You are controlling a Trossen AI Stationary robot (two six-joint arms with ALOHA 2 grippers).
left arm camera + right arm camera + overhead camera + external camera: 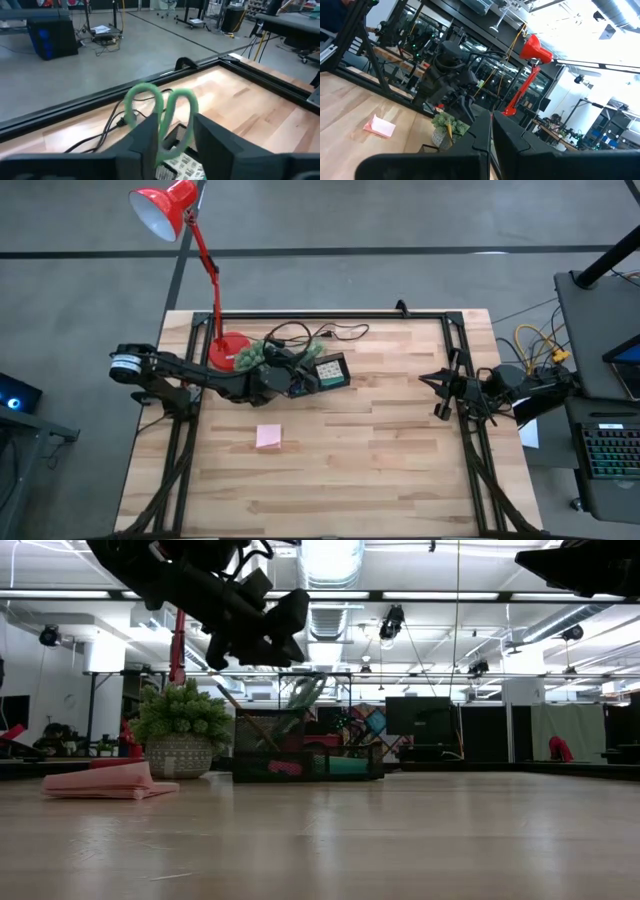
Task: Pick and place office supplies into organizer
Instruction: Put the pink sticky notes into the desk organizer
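red desk lamp (170,210), potted plant (181,725), black cable (310,333)

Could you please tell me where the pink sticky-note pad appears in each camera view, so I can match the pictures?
High view: the pink sticky-note pad lies on bare wood, left of centre.
Low view: it lies at far left, left of the potted plant.
Left wrist view: not in it.
Right wrist view: at left, on the table.
Shared landmark: the red lamp, also in the right wrist view.
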